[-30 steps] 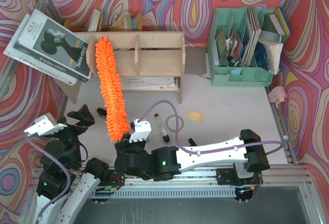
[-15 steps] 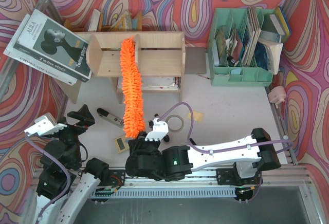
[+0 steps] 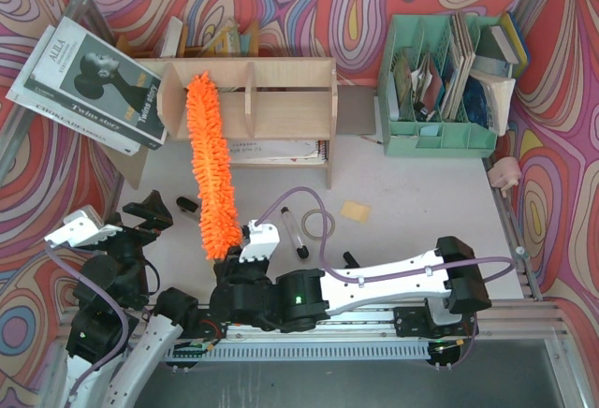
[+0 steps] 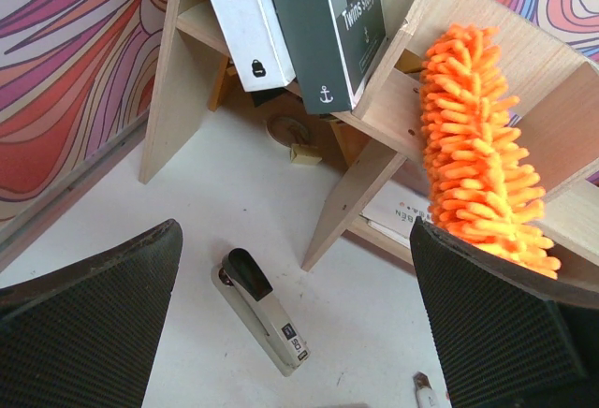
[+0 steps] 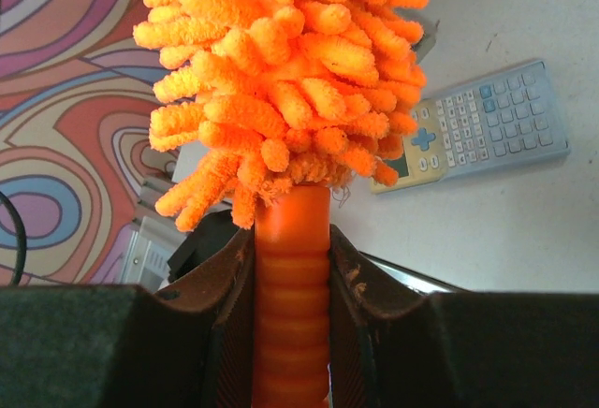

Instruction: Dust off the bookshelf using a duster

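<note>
The orange duster (image 3: 210, 169) stretches from my right gripper (image 3: 245, 256) up to the plywood bookshelf (image 3: 290, 99), its shaggy tip resting on the shelf's left part. My right gripper (image 5: 292, 272) is shut on the duster's ribbed orange handle (image 5: 292, 240), just below the fluffy head (image 5: 281, 80). In the left wrist view the duster's head (image 4: 473, 146) lies against the bookshelf (image 4: 398, 99). My left gripper (image 3: 140, 221) stays at the near left, apart from the shelf. Its jaws (image 4: 292, 272) are open wide with nothing between them.
A stapler (image 4: 262, 310) lies on the table below my left gripper. A calculator (image 5: 477, 127) lies near the duster. A marker pen (image 3: 295, 230) and a yellow note (image 3: 355, 210) lie mid-table. Books (image 3: 89, 76) lean at the shelf's left; a mint-green organiser (image 3: 440, 137) stands at the right.
The right arm swung the duster's head right to the middle of the shelf, then back left to where it now rests. The left arm has not moved.
</note>
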{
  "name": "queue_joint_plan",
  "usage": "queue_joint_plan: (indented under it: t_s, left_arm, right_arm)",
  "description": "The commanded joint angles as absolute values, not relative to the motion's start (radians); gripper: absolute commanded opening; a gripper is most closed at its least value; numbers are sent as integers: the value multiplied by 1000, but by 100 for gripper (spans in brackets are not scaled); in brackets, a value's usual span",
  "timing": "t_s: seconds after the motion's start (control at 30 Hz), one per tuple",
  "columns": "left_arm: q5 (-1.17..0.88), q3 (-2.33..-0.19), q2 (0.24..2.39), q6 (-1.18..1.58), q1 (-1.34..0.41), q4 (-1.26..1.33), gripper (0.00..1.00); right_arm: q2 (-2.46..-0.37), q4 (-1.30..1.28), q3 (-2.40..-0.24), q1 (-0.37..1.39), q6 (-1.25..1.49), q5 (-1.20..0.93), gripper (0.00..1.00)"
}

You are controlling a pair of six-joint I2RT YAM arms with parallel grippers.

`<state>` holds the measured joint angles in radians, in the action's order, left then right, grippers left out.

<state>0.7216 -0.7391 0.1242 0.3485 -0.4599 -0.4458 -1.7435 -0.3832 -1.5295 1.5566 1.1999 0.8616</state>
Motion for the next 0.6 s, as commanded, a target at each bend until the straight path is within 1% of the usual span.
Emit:
queue_joint_plan:
  t_s: [0.0,0.17,0.33,0.5,0.57]
  left_arm:
    - [710,-732,133,351,-453,-428,98]
    - [709,-732,135,350,-453,-428,98]
    - [710,-732,133,350,-454,-429,98]
    - [712,-733,133,351,-454,-429,98]
    - [710,-733,134,350,-453,-428,98]
  right_arm:
    - [-1765,-395,-1597,1552,1193,874,0]
    - [-1816,-367,-1627,1537,1145,799,0]
    - [-1822,-392,-1634,1527,1163,780,0]
    - [-1777,-509,-1588,1526,1323,866,0]
    - [-1721,-549,-1548,1526,1401,905,0]
